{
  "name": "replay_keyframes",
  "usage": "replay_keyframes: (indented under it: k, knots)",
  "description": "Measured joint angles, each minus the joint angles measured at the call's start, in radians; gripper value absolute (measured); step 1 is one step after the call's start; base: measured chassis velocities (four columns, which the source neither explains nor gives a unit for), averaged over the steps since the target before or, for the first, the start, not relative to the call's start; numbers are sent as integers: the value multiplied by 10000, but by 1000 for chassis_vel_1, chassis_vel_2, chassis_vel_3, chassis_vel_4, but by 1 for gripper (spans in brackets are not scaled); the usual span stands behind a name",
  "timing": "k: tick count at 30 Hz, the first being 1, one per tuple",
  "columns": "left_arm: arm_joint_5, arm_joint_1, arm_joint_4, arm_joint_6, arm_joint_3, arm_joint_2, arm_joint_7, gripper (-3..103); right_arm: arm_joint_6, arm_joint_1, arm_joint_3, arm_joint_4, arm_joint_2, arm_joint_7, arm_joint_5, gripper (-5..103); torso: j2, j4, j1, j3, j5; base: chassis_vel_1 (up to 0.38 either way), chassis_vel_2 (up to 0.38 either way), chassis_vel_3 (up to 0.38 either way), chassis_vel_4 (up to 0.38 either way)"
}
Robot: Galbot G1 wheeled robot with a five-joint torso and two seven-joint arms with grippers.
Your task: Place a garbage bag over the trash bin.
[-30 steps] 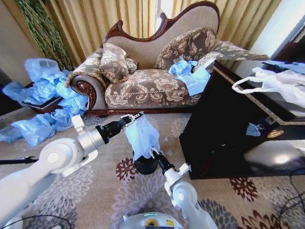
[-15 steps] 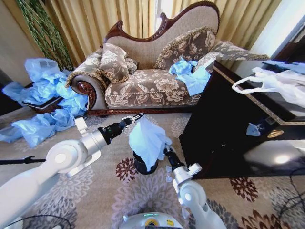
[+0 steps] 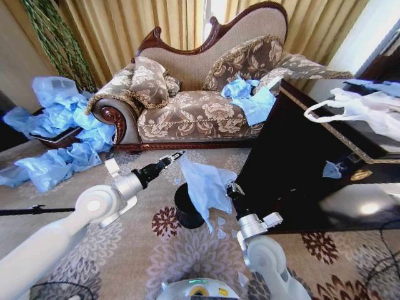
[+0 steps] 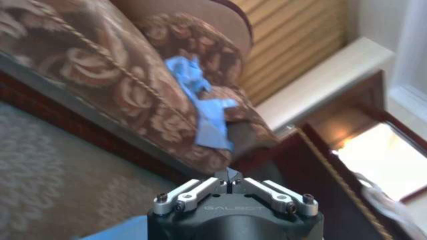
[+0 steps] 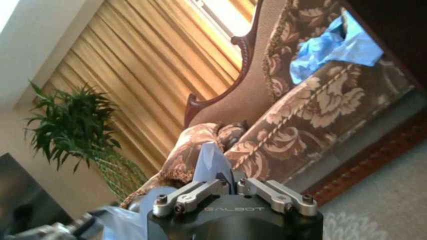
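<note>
Far left, heaps of blue bags (image 3: 59,134) lie on the floor by the sofa (image 3: 206,94) — none of that is in play. The left arm reaches in over the carpet, its left gripper (image 3: 179,154) up at one top corner of the bag (image 3: 205,187); in the left wrist view the fingers (image 4: 220,179) look closed tip to tip, though whether film is caught between them I cannot tell. The corner is right at the tips, so I judge it pinched.

Middle: the bin (image 3: 186,206) stands upright on the carpet, its near side and rim showing, the bag draped in front of and above its right part. The bag hangs as a slack sheet, stretched between the two grippers, not yet over the rim.

Right of that, the right gripper (image 3: 231,189) sits at the bag's other edge, fingers (image 5: 230,184) drawn together with a sliver of pale blue film poking up between them — so it has hold. Holding two edges apart looks meant to open the mouth wide enough for the bin.

Small blue scraps (image 3: 220,226) lie on the carpet by the bin. Further right stands a dark table (image 3: 300,169) with a white bag (image 3: 362,112) on top.
</note>
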Motion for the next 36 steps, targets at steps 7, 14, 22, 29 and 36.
replay_keyframes:
  k: [7,14,22,29,36]
  knots:
    - [698,-139,849,-46,463,-614,-40,0,-193,1237,-493,-454,-445,138,488,0,0,0,1,1,-1,0,0,0,0]
    - [579,-46,1041,-46,-1,-749,-29,0,-384,2084,-910,-729,-372,285,862,0,-2,0,2,1,1,0,0,0,0]
    - [-159,530,598,36,-1040,-487,-100,0,-591,2379,-1391,-818,-390,438,1334,0,-2,-3,1,0,3,0,0,0,0]
    - [-503,170,555,21,-1227,-508,-152,0,-621,3176,-1477,-1273,-345,449,1546,0,-2,-2,1,0,2,0,0,0,0]
    - [-436,172,694,18,-982,-574,-113,0,-637,2989,-1378,-1292,-514,427,1599,0,-2,1,1,0,-1,0,0,0,0]
